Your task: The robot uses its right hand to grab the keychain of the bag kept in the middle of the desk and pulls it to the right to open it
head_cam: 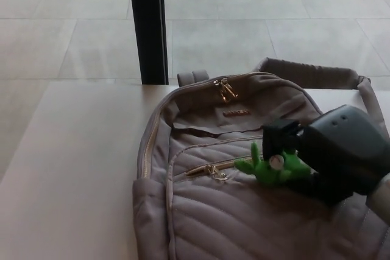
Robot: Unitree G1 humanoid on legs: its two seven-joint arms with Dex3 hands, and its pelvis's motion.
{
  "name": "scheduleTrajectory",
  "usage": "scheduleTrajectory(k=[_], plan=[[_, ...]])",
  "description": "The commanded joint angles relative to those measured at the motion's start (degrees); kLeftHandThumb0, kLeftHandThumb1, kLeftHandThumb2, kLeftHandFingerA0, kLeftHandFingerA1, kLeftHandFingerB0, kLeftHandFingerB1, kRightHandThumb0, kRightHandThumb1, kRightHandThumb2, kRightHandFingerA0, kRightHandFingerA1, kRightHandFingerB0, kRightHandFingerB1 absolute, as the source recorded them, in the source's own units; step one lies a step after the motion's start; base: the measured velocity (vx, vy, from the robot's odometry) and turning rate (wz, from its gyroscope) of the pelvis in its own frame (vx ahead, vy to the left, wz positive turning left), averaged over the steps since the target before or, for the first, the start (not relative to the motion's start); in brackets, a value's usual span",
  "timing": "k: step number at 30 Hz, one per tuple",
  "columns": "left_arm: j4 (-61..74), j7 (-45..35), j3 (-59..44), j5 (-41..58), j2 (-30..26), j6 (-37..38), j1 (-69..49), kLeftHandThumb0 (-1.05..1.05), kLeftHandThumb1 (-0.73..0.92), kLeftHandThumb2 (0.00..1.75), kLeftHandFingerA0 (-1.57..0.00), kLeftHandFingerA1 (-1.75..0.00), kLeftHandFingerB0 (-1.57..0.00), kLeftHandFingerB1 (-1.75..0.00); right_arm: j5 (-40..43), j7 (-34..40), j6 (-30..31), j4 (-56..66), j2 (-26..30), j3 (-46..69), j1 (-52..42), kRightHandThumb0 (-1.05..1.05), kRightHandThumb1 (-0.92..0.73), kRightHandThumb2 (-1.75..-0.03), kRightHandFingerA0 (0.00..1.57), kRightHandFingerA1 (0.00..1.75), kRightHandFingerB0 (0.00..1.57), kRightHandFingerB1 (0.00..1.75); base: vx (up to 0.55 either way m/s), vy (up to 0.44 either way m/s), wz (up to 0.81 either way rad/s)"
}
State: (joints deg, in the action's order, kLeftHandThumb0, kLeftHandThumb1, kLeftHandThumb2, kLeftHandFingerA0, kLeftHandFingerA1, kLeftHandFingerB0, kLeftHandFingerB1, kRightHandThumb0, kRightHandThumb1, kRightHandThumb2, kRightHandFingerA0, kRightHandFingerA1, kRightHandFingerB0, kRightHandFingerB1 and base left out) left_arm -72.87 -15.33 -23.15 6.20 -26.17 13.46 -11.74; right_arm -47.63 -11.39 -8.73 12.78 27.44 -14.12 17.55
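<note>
A grey quilted backpack lies flat on the pale desk, top handle pointing away. Its front pocket has a gold zipper whose pull sits near the left end. A short chain runs from the pull to a green plush keychain. My right hand comes in from the right and rests over the bag, its fingers closed on the plush's right side. The zipper to the right of the plush is hidden behind the hand. No left hand shows.
A black post stands just behind the desk's far edge, left of the bag's handle. The bag's shoulder strap loops out at the back right. Two gold pulls sit on the top zipper. Tiled floor lies beyond.
</note>
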Motion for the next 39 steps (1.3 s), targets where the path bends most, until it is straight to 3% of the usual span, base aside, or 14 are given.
scheduleTrajectory(k=[1,8,10,11,15,18,21,23,24,28,34,37,38,39], plan=[[-0.35,-0.11,-0.01,0.68,-0.75,0.09,-0.16,-0.85,0.92,0.83,-0.54,-0.53,-0.44,-0.43,-0.74,-3.05,3.32,-3.03,1.36,1.10,3.49,-0.28,-0.48,-1.12,0.97,1.75,0.82,1.38,0.00,0.000,0.00],[-0.35,-0.69,-0.56,1.22,-0.52,-0.06,-0.58,-0.84,0.92,0.82,-0.54,-0.53,-0.43,-0.43,-2.31,-4.91,6.85,-5.77,2.28,1.84,5.96,-0.33,-0.49,-1.12,1.22,1.35,0.81,0.79,0.00,0.000,0.00],[0.09,-0.81,-0.60,1.32,-0.38,0.16,-0.94,-0.83,0.91,0.82,-0.55,-0.55,-0.43,-0.44,-2.19,-4.39,6.62,-6.51,2.85,2.05,6.08,-0.28,-0.47,-1.08,0.99,1.74,0.84,0.68,0.00,0.000,0.00],[0.08,-0.74,-0.59,1.28,-0.40,0.22,-1.03,-0.84,0.92,0.82,-0.57,-0.55,-0.44,-0.44,-1.95,-3.93,6.22,-7.09,3.13,2.20,6.01,-0.27,-0.45,-1.12,0.94,1.75,0.84,1.21,0.00,0.000,0.00],[-0.30,-1.12,-0.45,1.08,-0.57,0.51,-1.54,-0.86,0.91,0.83,-0.55,-0.52,-0.43,-0.43,-2.18,-2.67,5.43,-9.16,4.99,2.69,5.52,-0.28,-0.45,-1.12,0.94,1.75,0.85,0.96,0.00,0.000,0.00],[-0.54,-1.34,-0.98,1.69,-0.40,-0.08,-1.38,-0.84,0.92,0.80,-0.55,-0.53,-0.44,-0.44,-2.12,-2.20,4.54,-11.08,6.78,2.78,6.26,-0.26,-0.47,-1.07,0.90,1.75,0.75,1.45,0.00,0.000,0.00],[-0.32,-0.77,-0.75,1.40,-0.25,0.07,-1.40,-0.86,0.91,0.83,-0.54,-0.54,-0.42,-0.44,-2.00,-1.80,4.16,-12.10,8.11,3.10,6.33,-0.36,-0.48,-1.13,1.16,1.36,0.93,1.18,0.00,0.000,0.00],[-0.42,-1.36,-1.02,1.81,-0.28,-0.10,-1.36,-0.85,0.92,0.82,-0.54,-0.55,-0.42,-0.44,-2.52,-1.80,3.84,-11.96,9.13,2.85,6.08,-0.27,-0.52,-1.08,0.90,1.75,0.78,1.48,0.00,0.000,0.00],[-0.48,-1.25,-1.01,1.84,-0.28,-0.35,-1.32,-0.84,0.92,0.81,-0.54,-0.54,-0.42,-0.44,-2.48,-1.38,3.61,-11.80,9.40,2.86,5.44,-0.25,-0.59,-1.05,0.98,1.75,0.86,1.11,0.00,0.000,0.00],[-0.94,-1.01,-0.87,1.82,-0.23,-0.57,-1.31,-0.88,0.91,0.84,-0.54,-0.53,-0.42,-0.43,-2.41,0.44,2.45,-11.85,10.22,2.78,3.50,-0.26,-0.56,-1.03,0.93,1.75,0.87,0.98,0.00,0.000,0.00],[-0.98,-1.94,-1.33,2.61,0.01,-0.37,-1.71,-0.86,0.92,0.83,-0.55,-0.56,-0.43,-0.44,-1.68,5.00,-0.68,-13.48,11.60,3.73,0.96,-0.25,-0.56,-1.03,0.91,1.75,0.68,1.60,0.00,0.000,0.00],[-0.96,-1.46,-0.90,2.11,-0.07,0.33,-1.93,-0.88,0.92,0.85,-0.54,-0.54,-0.42,-0.44,-1.51,4.95,-0.84,-13.45,12.41,4.44,1.17,-0.24,-0.51,-1.07,0.91,1.75,0.79,1.25,0.00,0.000,0.00],[-0.90,-1.93,-1.32,2.65,-0.01,-0.03,-1.96,-0.89,0.92,0.84,-0.53,-0.53,-0.41,-0.44,0.01,5.66,-0.98,-14.36,12.43,5.72,1.19,-0.30,-0.52,-1.15,1.17,1.33,0.86,1.04,0.00,0.000,0.00],[-0.89,-2.11,-1.55,2.98,-0.02,-0.65,-1.84,-0.88,0.91,0.83,-0.53,-0.53,-0.41,-0.43,0.76,5.57,-0.98,-14.96,12.83,6.50,1.19,-0.25,-0.49,-1.14,0.91,1.75,0.77,1.32,0.00,0.000,0.00]])
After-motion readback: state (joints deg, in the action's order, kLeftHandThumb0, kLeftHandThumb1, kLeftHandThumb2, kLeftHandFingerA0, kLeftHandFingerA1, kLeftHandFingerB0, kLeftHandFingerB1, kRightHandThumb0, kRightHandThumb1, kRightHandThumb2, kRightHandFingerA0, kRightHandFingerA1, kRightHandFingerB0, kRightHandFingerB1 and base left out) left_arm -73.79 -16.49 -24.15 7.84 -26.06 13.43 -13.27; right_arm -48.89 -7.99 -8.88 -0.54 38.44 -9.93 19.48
